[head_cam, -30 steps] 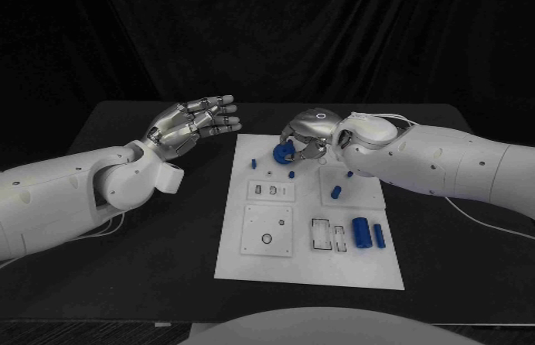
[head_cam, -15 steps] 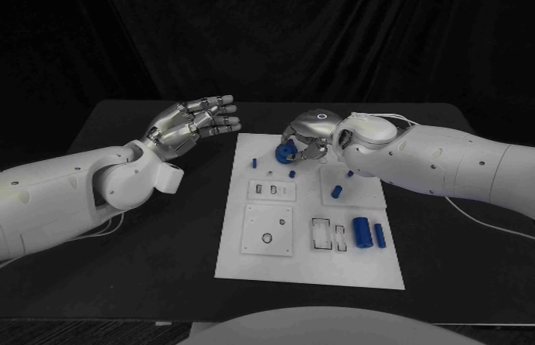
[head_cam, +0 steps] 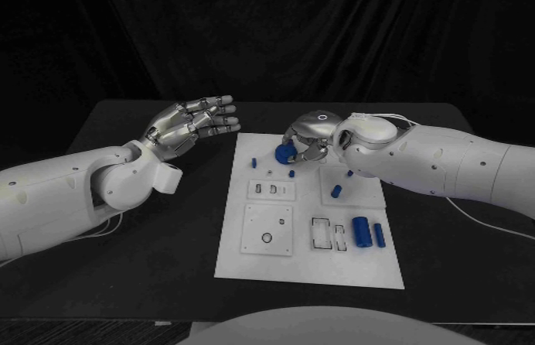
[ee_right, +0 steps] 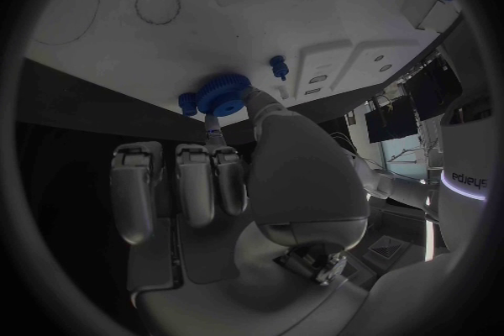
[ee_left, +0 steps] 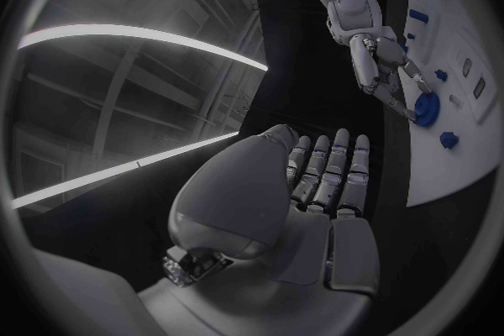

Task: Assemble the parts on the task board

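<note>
The black tabletop [head_cam: 145, 244] is seen across the lower half of the frame, with the white task board [head_cam: 307, 271] laid at its centre. The left hand [head_cam: 192, 123] is raised at the upper left of the board, clear of it, with its fingers extended and slightly apart and nothing held. The right hand [head_cam: 309, 138] is positioned over the upper edge of the board, just above centre of the frame, and a blue toothed gear [head_cam: 283, 152] is pinched between its thumb and a fingertip. In the right wrist view, the gear [ee_right: 223, 93] is seen close against the board surface; contact cannot be confirmed. A large blue cylinder [head_cam: 361, 232] and a slimmer blue cylinder [head_cam: 379, 235] lie side by side at the lower right of the board. Small blue pegs [head_cam: 337, 192] are located near the board's upper middle.
</note>
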Robot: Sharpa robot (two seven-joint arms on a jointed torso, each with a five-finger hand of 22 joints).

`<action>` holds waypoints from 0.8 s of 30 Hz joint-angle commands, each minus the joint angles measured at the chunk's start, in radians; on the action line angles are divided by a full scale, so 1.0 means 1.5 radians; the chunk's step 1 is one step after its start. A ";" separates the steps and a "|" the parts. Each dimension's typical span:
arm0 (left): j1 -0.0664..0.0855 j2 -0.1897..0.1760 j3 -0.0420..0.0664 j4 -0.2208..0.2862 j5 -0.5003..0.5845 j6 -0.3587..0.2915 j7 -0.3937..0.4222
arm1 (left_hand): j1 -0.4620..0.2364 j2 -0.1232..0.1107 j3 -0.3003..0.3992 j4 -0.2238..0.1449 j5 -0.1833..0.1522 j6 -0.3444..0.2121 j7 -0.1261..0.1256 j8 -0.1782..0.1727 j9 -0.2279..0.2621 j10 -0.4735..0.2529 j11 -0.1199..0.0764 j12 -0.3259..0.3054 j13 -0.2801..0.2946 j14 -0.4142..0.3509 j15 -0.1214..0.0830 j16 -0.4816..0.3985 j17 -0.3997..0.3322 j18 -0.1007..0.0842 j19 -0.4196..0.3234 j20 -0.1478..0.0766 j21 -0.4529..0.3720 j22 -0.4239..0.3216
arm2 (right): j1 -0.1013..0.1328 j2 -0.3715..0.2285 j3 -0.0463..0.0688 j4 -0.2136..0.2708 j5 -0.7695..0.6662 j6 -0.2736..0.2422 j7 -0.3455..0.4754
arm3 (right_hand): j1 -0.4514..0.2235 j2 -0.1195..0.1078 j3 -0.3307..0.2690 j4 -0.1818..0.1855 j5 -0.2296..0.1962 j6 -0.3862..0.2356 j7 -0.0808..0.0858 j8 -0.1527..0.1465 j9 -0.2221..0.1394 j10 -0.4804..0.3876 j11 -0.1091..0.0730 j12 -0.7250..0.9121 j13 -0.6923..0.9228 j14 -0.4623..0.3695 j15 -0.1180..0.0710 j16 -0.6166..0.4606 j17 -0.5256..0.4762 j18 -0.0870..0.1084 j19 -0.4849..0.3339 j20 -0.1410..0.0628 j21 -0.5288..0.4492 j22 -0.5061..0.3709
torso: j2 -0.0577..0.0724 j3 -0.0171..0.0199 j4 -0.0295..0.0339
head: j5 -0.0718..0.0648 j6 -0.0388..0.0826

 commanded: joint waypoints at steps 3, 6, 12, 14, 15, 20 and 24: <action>-0.001 0.001 0.001 0.002 0.002 0.008 0.005 | 0.000 -0.008 0.003 0.000 0.003 -0.005 0.028 -0.002 0.000 -0.003 0.000 0.003 0.000 -0.004 -0.001 0.003 0.000 -0.004 -0.003 0.000 -0.002 -0.001 | -0.002 -0.003 0.000 0.002 -0.001 0.002 -0.013 | -0.017 0.001 -0.010 0.009 -0.049 -0.011 0.000 -0.006 -0.013 0.070 0.004 0.002 0.175 0.070 0.003 0.002 0.176 -0.011 0.069 0.006 0.002 0.175 | 0.001 -0.0004 -0.0004 | -0.001 0.003; -0.001 0.001 0.001 0.002 0.002 0.009 0.004 | 0.000 -0.008 0.003 0.000 0.003 -0.005 0.028 -0.002 0.000 -0.003 0.000 0.003 0.000 -0.004 -0.001 0.003 0.000 -0.004 -0.003 0.000 -0.002 -0.001 | -0.002 -0.005 0.000 0.002 -0.001 0.002 -0.012 | -0.027 0.003 -0.014 0.018 -0.057 -0.009 0.000 -0.005 -0.016 0.070 0.004 0.002 0.175 0.070 0.002 0.002 0.176 -0.011 0.069 0.005 0.002 0.175 | 0.001 -0.0003 -0.0007 | 0.001 0.005; -0.001 0.001 0.001 0.001 0.002 0.010 0.003 | -0.001 -0.009 0.004 0.000 0.003 -0.005 0.028 -0.002 0.000 -0.004 0.000 0.003 0.000 -0.004 -0.002 0.004 0.000 -0.004 -0.004 0.000 -0.003 -0.001 | -0.002 -0.010 0.000 0.001 -0.001 0.002 -0.009 | -0.050 0.009 -0.020 0.037 -0.073 -0.003 -0.001 -0.003 -0.022 0.070 0.003 0.002 0.175 0.070 0.002 0.002 0.176 -0.011 0.069 0.004 0.002 0.175 | 0.001 0.0000 -0.0006 | 0.001 0.008; -0.001 0.001 0.001 0.001 0.002 0.010 0.003 | -0.001 -0.009 0.004 0.000 0.003 -0.005 0.028 -0.002 0.000 -0.004 0.000 0.003 0.000 -0.004 -0.002 0.004 0.000 -0.004 -0.004 0.000 -0.003 -0.001 | -0.002 -0.012 0.000 0.000 -0.001 0.002 -0.008 | -0.062 0.011 -0.023 0.046 -0.084 0.002 -0.002 -0.002 -0.024 0.070 0.002 0.002 0.175 0.070 0.001 0.002 0.176 -0.011 0.069 0.004 0.002 0.175 | 0.001 0.0002 -0.0003 | 0.000 0.009; -0.001 0.001 0.001 0.001 0.002 0.010 0.003 | -0.001 -0.009 0.004 0.000 0.003 -0.005 0.028 -0.002 0.000 -0.004 0.000 0.003 0.000 -0.004 -0.002 0.004 0.000 -0.004 -0.004 0.000 -0.003 -0.001 | -0.002 -0.013 0.000 0.000 -0.001 0.002 -0.008 | -0.066 0.012 -0.024 0.049 -0.089 0.005 -0.003 -0.001 -0.024 0.070 0.002 0.002 0.175 0.070 0.001 0.002 0.176 -0.011 0.069 0.004 0.002 0.175 | 0.001 0.0003 -0.0001 | -0.001 0.011; -0.001 0.001 0.001 0.001 0.002 0.010 0.003 | -0.001 -0.009 0.004 0.000 0.003 -0.005 0.028 -0.002 0.000 -0.004 0.000 0.003 0.000 -0.004 -0.002 0.004 0.000 -0.004 -0.004 0.000 -0.003 -0.001 | -0.002 -0.020 0.000 0.001 -0.001 -0.005 -0.002 | -0.081 0.013 -0.026 0.055 -0.121 0.043 -0.008 0.016 -0.019 0.070 -0.002 0.002 0.175 0.070 -0.002 0.002 0.176 -0.011 0.069 0.001 0.002 0.175 | 0.000 0.0014 0.0012 | -0.002 0.013; -0.001 0.001 0.001 0.001 0.002 0.011 0.003 | -0.001 -0.009 0.004 0.000 0.003 -0.005 0.028 -0.002 0.000 -0.004 0.000 0.003 0.000 -0.004 -0.002 0.004 0.000 -0.004 -0.004 0.000 -0.003 -0.001 | -0.002 -0.025 0.000 0.003 -0.001 -0.011 0.003 | -0.089 0.011 -0.027 0.056 -0.136 0.078 -0.014 0.032 -0.009 0.070 -0.007 0.002 0.175 0.070 -0.006 0.002 0.176 -0.011 0.069 -0.002 0.002 0.175 | -0.001 0.0014 0.0018 | -0.002 0.014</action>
